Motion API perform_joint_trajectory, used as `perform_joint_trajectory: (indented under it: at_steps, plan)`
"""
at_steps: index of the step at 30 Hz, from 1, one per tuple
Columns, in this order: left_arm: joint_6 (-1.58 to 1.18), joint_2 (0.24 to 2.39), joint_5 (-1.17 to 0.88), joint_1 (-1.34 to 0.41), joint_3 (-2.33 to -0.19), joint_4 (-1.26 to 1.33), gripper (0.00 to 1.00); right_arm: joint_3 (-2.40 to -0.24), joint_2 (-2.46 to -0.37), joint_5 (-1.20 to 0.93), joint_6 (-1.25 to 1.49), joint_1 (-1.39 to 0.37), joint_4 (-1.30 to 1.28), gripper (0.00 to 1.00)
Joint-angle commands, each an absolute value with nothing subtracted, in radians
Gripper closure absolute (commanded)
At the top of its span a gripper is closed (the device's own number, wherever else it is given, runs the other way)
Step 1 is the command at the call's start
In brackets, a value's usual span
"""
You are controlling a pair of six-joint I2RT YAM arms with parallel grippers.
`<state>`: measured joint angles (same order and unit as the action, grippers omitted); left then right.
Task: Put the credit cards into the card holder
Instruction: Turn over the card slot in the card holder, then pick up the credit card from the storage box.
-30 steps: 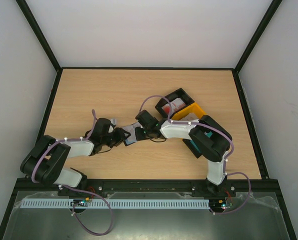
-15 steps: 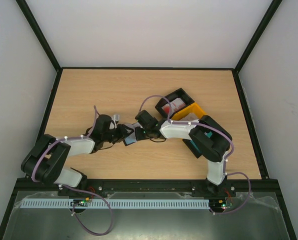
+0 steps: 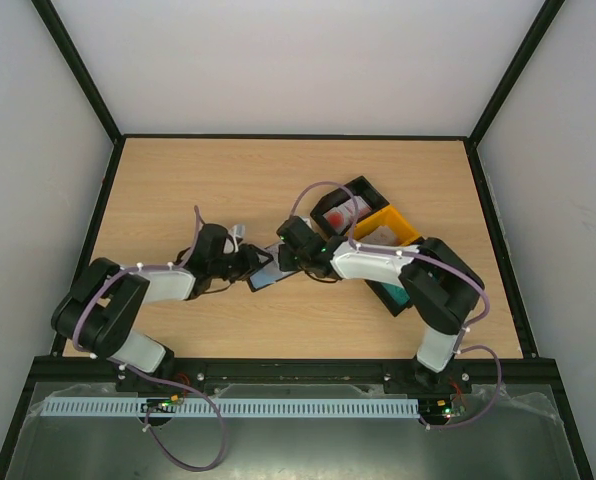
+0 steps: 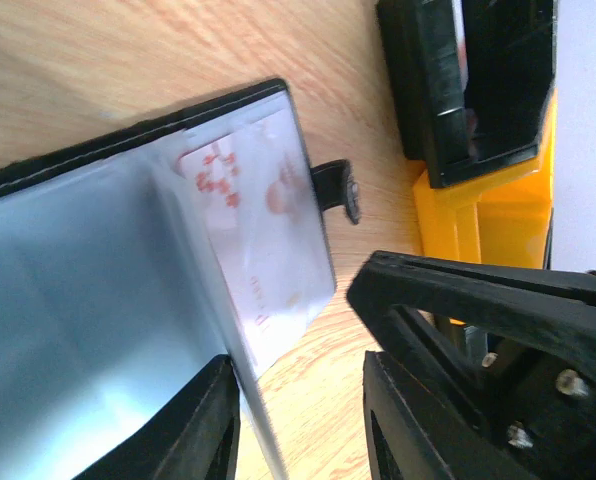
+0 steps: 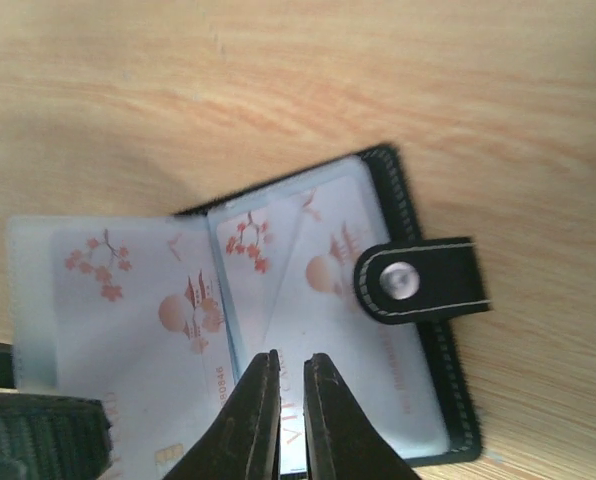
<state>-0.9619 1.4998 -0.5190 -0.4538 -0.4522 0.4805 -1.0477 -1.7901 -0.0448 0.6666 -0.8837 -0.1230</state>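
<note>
The black card holder (image 3: 270,272) lies open on the table, pale blue sleeves up, between my two grippers. In the right wrist view its clasp tab (image 5: 418,282) lies over the right page, and red-and-white credit cards (image 5: 148,300) show in the sleeves. My right gripper (image 5: 290,365) is shut, its tips held above a pale card (image 5: 378,370) in the right-hand sleeve. My left gripper (image 4: 298,400) is open at the holder's left side. One finger (image 4: 193,430) touches a raised sleeve leaf, and a card (image 4: 268,230) shows beyond it. Both grippers, left (image 3: 246,262) and right (image 3: 290,256), show from above.
A black bin (image 3: 348,205) with red-and-white cards and the joined yellow bin (image 3: 383,228) with a pale card stand right of the holder. A dark teal-topped object (image 3: 391,294) lies under my right arm. The wooden table (image 3: 198,190) has black rails around it.
Both grippers and the holder have shifted a little farther from the bases and to the right. My right arm's elbow has swung right.
</note>
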Motion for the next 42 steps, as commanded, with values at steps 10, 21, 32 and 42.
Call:
perform_joint_trajectory:
  at_steps: [10, 21, 32, 42]
  plan:
    - [-0.933, 1.682, -0.543, -0.517, -0.648, 0.503, 0.48, -1.014, -1.461, 0.217, 0.606, -0.768, -0.314, 0.78]
    - [-0.743, 1.673, -0.371, -0.577, -0.771, 0.259, 0.31, -1.001, -1.295, 0.069, 0.516, -0.549, -0.489, 0.58]
    - [-0.629, 1.395, -0.229, -0.588, -0.735, 0.17, 0.0, -1.067, -1.243, -0.096, 0.338, -0.341, -0.721, 0.45]
    - [-0.673, 1.58, -0.402, -0.626, -0.853, 0.228, 0.12, -1.11, -1.407, -0.115, 0.272, -0.289, -0.758, 0.59]
